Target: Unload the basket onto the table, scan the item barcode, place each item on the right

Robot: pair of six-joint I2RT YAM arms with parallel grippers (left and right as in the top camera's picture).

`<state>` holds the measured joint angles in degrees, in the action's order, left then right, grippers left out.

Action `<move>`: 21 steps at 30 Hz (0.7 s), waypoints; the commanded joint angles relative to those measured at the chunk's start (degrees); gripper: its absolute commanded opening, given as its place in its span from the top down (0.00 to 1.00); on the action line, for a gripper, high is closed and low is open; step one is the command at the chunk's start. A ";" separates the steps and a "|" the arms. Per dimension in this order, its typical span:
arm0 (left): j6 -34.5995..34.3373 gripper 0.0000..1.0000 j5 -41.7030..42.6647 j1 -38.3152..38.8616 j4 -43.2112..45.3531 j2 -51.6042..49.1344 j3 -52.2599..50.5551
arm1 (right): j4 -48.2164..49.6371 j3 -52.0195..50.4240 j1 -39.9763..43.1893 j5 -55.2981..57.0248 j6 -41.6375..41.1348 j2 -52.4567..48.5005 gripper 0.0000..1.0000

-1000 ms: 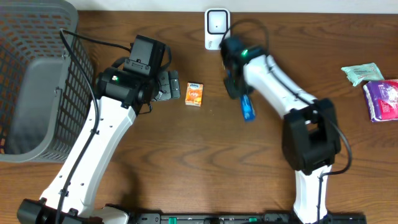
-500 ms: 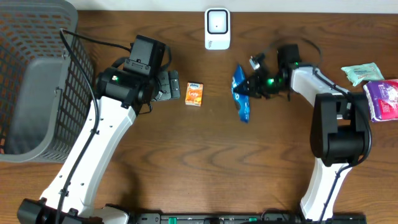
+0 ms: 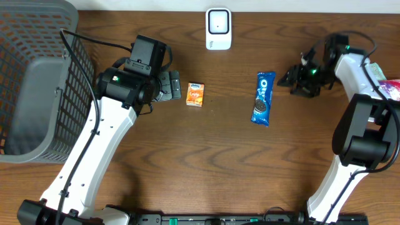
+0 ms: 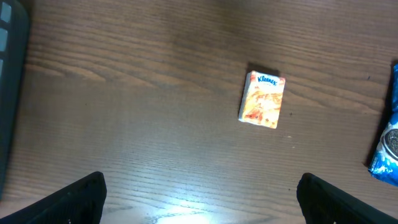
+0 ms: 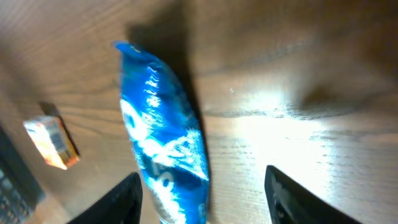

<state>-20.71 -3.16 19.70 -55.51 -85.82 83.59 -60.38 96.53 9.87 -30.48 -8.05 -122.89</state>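
Note:
A blue Oreo pack point(image 3: 263, 98) lies flat on the wooden table, below and to the right of the white barcode scanner point(image 3: 218, 28). My right gripper point(image 3: 292, 80) stands open just right of the pack, nothing held. In the right wrist view the pack point(image 5: 165, 137) lies on the wood in front of the spread jaws, closer to the left finger point(image 5: 118, 199). My left gripper point(image 3: 175, 84) is wide open, just left of a small orange Kleenex pack point(image 3: 195, 94). That pack point(image 4: 263, 98) lies well ahead of the left gripper point(image 4: 199, 202).
A grey mesh basket point(image 3: 37, 81) fills the left end of the table. A purple pack point(image 3: 394, 89) shows at the right edge, partly behind my right arm. Cables run from both wrists. The Oreo pack's end point(image 4: 388, 149) reaches into the left wrist view.
The right arm swung from the scanner to the right, away from the Oreo pack. Its jaws opened and the pack now lies on the table. The left arm stayed still.

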 commanded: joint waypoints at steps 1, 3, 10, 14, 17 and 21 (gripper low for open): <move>0.55 0.02 -0.35 -0.13 -0.17 -0.35 0.22 | -4.55 6.16 -2.19 0.96 2.43 0.37 0.48; 0.55 0.02 -0.35 -0.13 -0.17 -0.35 0.22 | -5.95 6.78 -3.96 0.83 2.60 0.37 0.57; 0.55 0.02 -0.33 -0.13 -0.17 -0.35 0.22 | -6.45 2.93 -15.82 16.33 1.33 0.33 0.74; 0.55 0.02 -0.35 -0.13 -0.17 -0.35 0.22 | -3.93 -2.56 -20.81 28.98 -4.57 0.33 0.87; 0.55 0.02 -0.33 -0.13 -0.17 -0.35 0.22 | -3.15 -5.35 -22.08 32.72 -6.25 0.33 0.91; 0.55 0.02 -0.35 -0.13 -0.17 -0.35 0.22 | -1.05 -8.85 -22.34 32.96 -6.34 0.33 0.93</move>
<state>-20.71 -3.16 19.70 -55.53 -85.84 83.59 -62.13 90.50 -12.58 -3.09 -12.29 -122.48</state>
